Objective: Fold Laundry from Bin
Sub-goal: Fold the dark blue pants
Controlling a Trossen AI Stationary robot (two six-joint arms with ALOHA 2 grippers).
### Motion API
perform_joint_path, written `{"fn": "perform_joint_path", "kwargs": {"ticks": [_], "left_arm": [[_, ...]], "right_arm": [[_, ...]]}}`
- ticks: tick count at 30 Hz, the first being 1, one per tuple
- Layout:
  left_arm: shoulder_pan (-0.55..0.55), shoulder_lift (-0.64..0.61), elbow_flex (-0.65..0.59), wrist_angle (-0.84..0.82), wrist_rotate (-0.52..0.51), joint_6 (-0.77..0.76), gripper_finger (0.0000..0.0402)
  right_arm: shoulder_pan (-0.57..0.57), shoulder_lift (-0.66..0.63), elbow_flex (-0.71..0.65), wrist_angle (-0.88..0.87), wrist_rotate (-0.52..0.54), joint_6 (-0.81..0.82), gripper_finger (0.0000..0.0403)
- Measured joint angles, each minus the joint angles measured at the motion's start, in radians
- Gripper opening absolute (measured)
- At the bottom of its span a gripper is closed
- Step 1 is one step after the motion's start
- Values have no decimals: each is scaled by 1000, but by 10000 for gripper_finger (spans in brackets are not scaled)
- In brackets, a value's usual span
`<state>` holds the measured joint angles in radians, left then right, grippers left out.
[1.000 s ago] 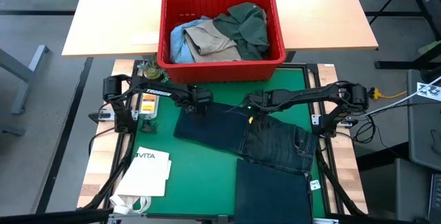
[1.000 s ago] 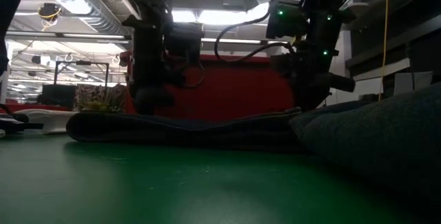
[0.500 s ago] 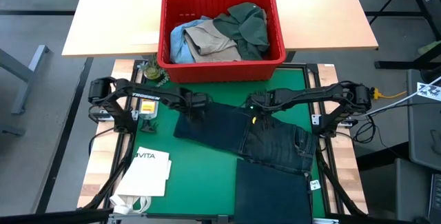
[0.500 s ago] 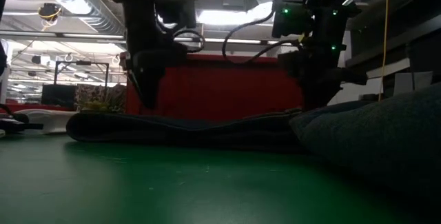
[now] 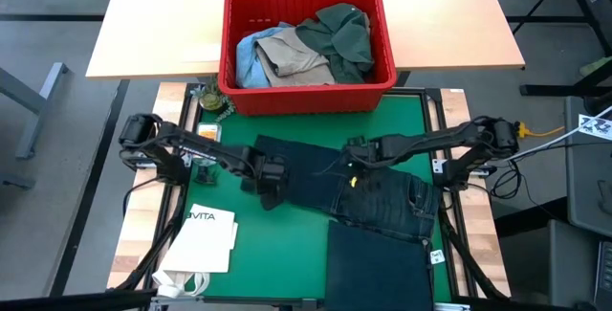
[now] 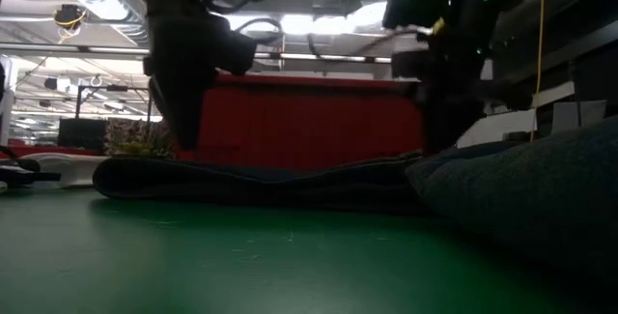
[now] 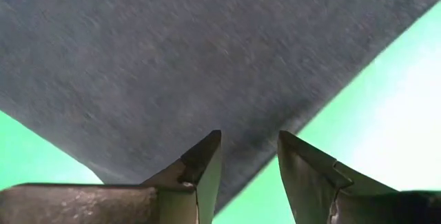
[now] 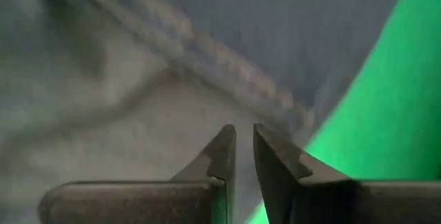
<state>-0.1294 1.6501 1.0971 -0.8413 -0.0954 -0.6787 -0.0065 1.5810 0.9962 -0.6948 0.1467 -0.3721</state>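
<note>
Trousers (image 5: 363, 206) beneath both jaws

Dark trousers (image 5: 354, 201) spread flat; bin (image 5: 308, 93) holds garments

Even overhead light, low view backlit — silhouettes, right wrist view blurred

Dark jointed arms, black cables, seemingly green lights
</note>
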Motion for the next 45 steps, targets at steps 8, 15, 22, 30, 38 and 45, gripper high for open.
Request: {"fn": "perform_joint_path", "kwargs": {"ticks": [8,15,22,30,38,45], "left_arm": [[-74,0,0,-7,-154,-93,137],[-78,0,-77,2,-205,-165,137],[-81,1,-218,61,-171,-230,137],[-81,-3,-255,63,-146,-239,137],[-76,-60,-184,19,-103,-226,136],[-58,-126,-128,11,-190,-227,136]], "right_arm": [[99,13,-14,282,-13,-3,53],[141,103,-29,339,-28,-2,53],[137,191,-25,307,-55,0,53],[137,183,-26,286,-60,1,53],[137,106,22,166,-58,0,53],[137,71,76,172,46,-54,53]]}}
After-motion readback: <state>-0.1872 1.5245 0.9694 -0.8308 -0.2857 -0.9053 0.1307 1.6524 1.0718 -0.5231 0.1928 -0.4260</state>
